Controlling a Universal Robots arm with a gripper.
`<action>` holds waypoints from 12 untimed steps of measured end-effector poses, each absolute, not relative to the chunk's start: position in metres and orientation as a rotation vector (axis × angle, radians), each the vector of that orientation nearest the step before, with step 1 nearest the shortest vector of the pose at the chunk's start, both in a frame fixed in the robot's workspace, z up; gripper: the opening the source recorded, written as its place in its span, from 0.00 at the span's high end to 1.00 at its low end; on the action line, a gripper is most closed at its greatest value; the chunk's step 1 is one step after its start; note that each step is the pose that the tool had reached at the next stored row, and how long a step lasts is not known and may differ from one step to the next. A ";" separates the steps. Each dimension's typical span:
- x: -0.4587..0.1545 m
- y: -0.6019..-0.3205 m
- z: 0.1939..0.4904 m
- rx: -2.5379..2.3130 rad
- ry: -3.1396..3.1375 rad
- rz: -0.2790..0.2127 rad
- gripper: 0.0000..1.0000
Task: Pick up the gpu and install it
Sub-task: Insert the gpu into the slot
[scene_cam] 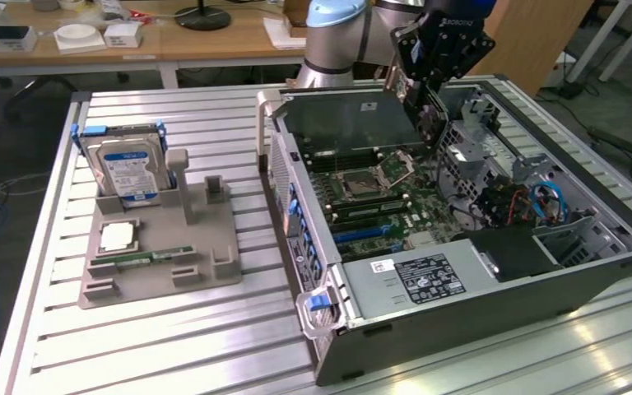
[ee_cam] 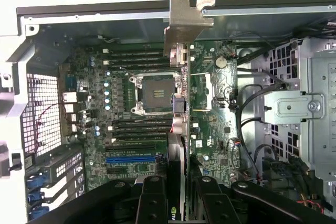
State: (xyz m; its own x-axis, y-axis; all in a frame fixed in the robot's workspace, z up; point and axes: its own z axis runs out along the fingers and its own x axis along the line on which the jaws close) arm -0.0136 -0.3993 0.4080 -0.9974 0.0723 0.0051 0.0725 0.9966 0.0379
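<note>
- Room: a workshop, with a wooden desk (scene_cam: 206, 41) beyond the rig.
- Table (scene_cam: 129, 354): a slatted aluminium surface that bore every part of the set-up.
- Computer case (scene_cam: 480, 329): lay on its side with the cover off, toward the exterior view's right of the table.
- Tray (scene_cam: 223, 247): a grey parts holder on the exterior view's left, well apart from the case opening. A hard drive (scene_cam: 129, 169) stood upright in it.
- Motherboard (ee_cam: 210, 87): lay flat on the case floor, its CPU socket (ee_cam: 157, 94) uncovered.
- gpu (ee_cam: 176, 161): was off the tray and held over the motherboard, judged clear of the board. The wrist view showed it edge-on, its long axis running from the fingers (ee_cam: 152, 200) out to its silvery bracket (ee_cam: 186, 22).
- gripper (ee_cam: 177, 184): was clamped on the gpu at the end opposite the bracket, one finger on each face. In the exterior view it hung above the far part of the case.
- Blue expansion slot (ee_cam: 131, 158): lay just beside the held end of the card, between it and the case's rear wall. The card's length appeared to run crosswise to the slot, not along it.
</note>
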 end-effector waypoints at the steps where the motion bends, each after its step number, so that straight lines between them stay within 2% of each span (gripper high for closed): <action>1: -0.014 -0.399 0.408 -0.101 -3.135 -0.060 0.74; 12: -0.014 -0.400 0.408 0.098 -3.133 -0.059 0.74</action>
